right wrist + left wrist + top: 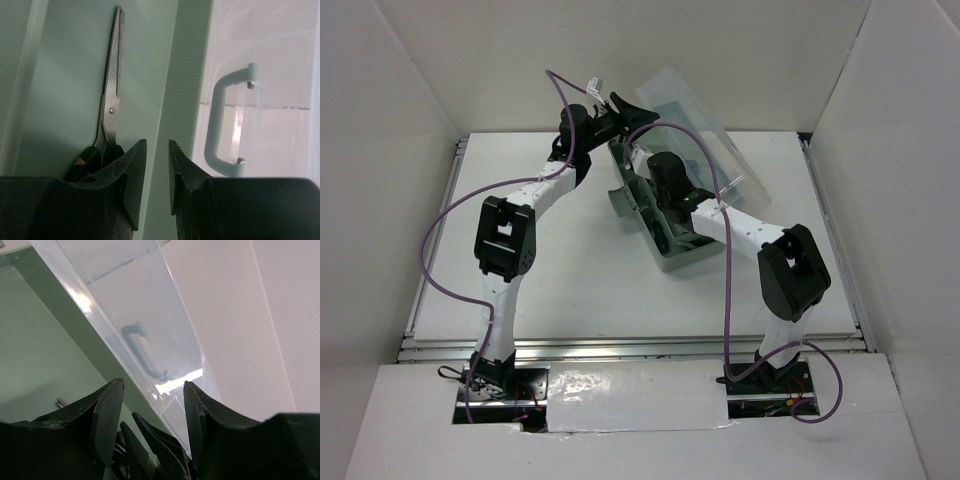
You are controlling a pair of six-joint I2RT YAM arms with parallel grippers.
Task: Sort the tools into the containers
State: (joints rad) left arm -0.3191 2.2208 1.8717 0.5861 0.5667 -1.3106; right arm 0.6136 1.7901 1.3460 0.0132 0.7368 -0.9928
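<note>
Scissors (pixel 111 100) look sorted to me, lying flat on the floor of the green box (pixel 187 100) with the blades pointing away. Right gripper (pixel 156 150) sits just beside them over the ribbed rim, fingers a narrow gap apart, pinching nothing. Left gripper (pixel 153 385) is up at the clear lid (pixel 150 305), fingers spread. I'd pull the right one straight up so it doesn't clip rim or lid.
</note>
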